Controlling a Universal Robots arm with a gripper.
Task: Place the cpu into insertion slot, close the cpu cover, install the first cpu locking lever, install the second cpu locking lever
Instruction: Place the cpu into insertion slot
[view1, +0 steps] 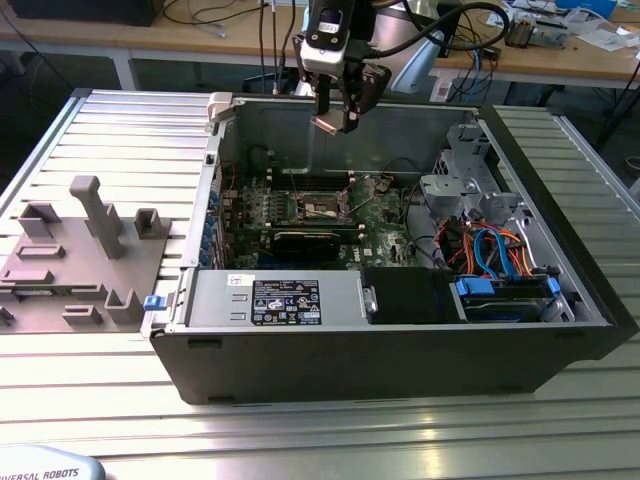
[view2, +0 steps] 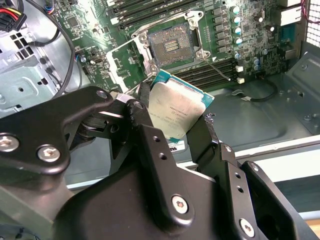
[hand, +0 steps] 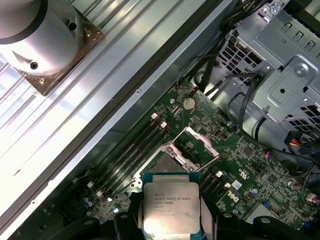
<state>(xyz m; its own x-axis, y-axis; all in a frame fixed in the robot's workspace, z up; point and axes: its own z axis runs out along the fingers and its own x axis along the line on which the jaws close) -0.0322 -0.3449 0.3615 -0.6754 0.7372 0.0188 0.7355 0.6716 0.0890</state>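
Jaws pinching the cpu (view2: 177, 107) by its edges, well above the open insertion slot (view2: 171, 44); best hold it level and square to the slot for seating

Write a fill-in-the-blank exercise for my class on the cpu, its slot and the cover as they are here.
1. The gripper is ____ on the cpu.
2. The insertion slot is ____: no chip sits in it.
3. The cpu cover is swung ____, up off the slot.
Missing words: shut; empty; open.
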